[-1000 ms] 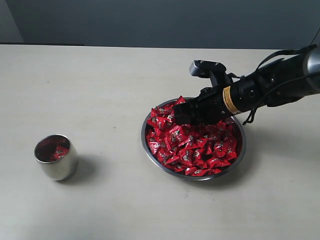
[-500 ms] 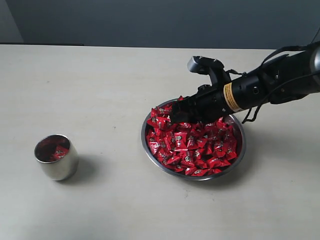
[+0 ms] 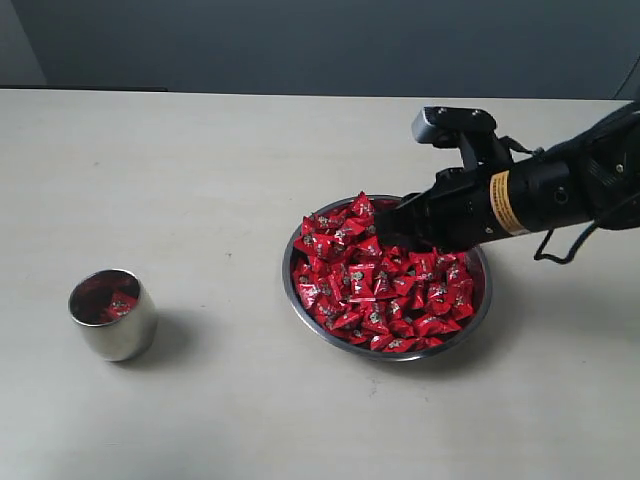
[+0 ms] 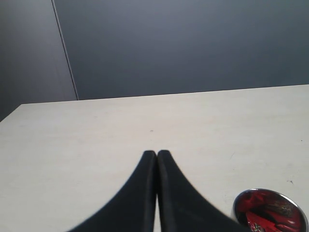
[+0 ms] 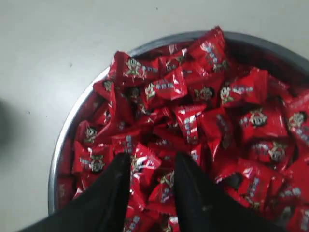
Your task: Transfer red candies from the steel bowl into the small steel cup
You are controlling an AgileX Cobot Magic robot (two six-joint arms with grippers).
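Candies (image 3: 385,290) in shiny red foil lie heaped in the steel bowl (image 3: 400,357) on the right side of the worktop (image 3: 200,180). A few more lie in the small steel cup (image 3: 118,335), which stands well apart to the left.

The right fingers (image 5: 123,169) hang low over the heap, set a moderate gap apart. One wrapper sits in that gap, but I cannot tell whether it is pinched or only lying there. The left fingers (image 4: 149,174) are pressed together with nothing between them, above bare worktop near the cup.

Each candy looks light, so weight should be no trouble. The foil looks slick and crinkly, and the loose pile will probably shift under a push. The crimped ends seem flimsy and likely to slide free. The better hold is across the plump middle of a piece riding on top of the heap, where neighbours are less likely to be dragged along.
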